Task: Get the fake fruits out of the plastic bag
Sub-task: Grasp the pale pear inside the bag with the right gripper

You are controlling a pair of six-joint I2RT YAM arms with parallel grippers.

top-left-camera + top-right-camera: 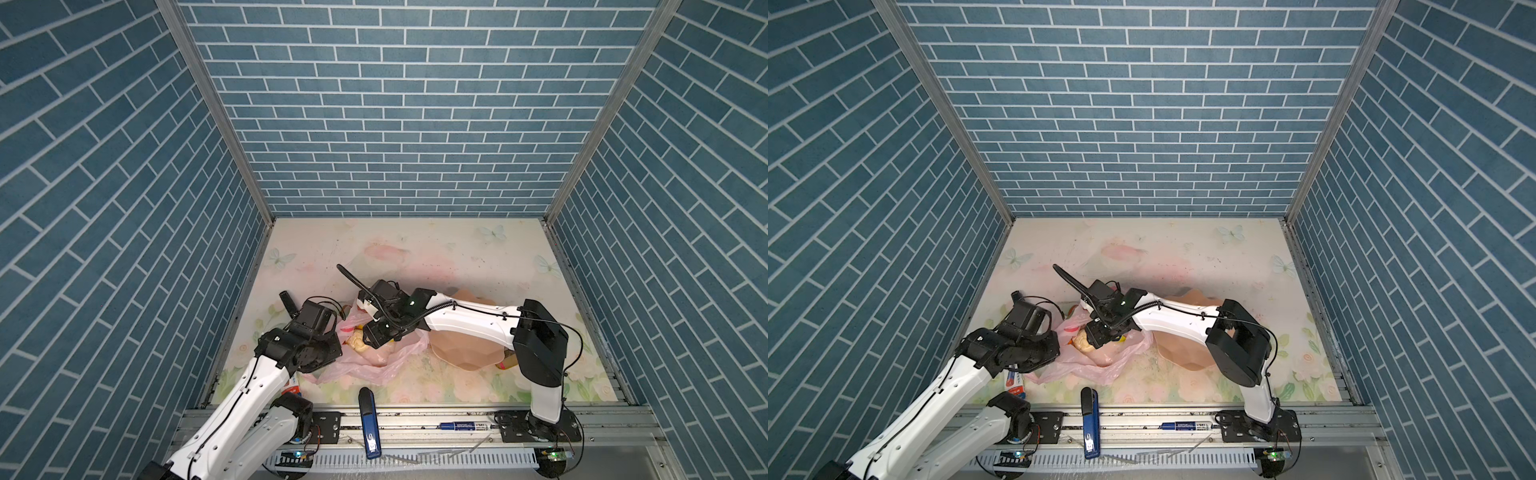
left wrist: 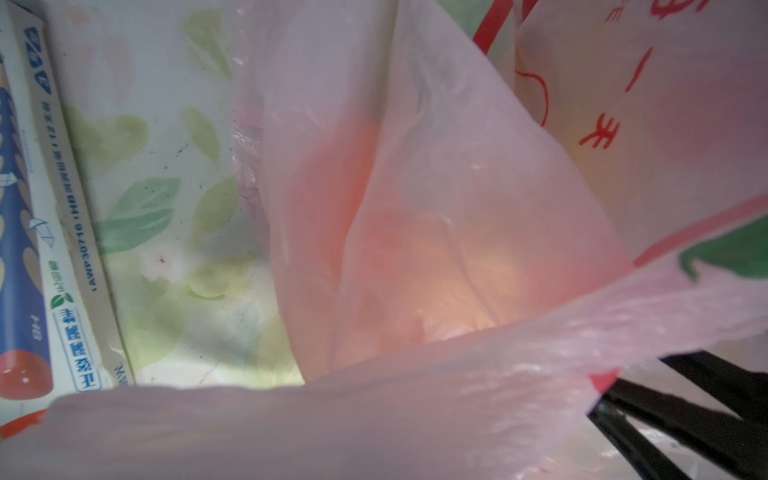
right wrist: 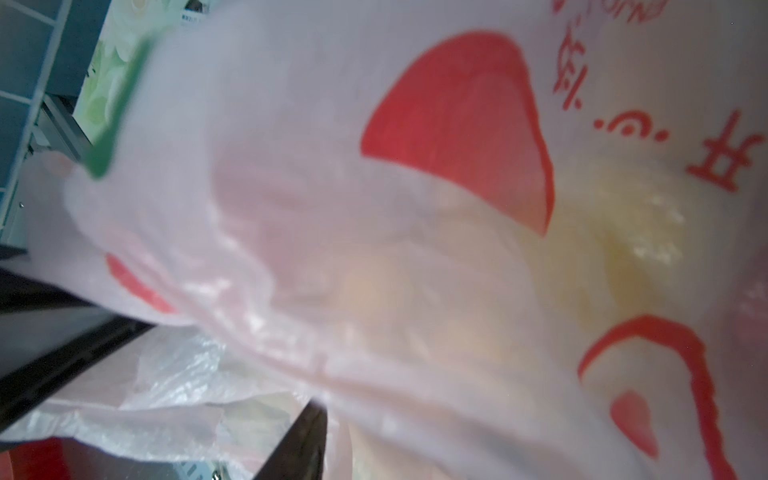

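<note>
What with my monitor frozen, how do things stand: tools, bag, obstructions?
Left tool shut on plastic bag. Right tool open at the bag. Cream fruit showing inside. Bag fills both wrist views.

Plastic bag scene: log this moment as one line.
left gripper: shut on plastic bag | right gripper: open | fake fruits: some inside bag

Box (image 2: 70, 232), across the bag (image 2: 415, 208) from the left gripper (image 2: 602, 399): "AWP30716", "HB", "12" and Chinese print on its side. Bag near that gripper: red "天". Bag just before the right gripper (image 3: 232, 365): red "开"; smaller letters blurred
</note>
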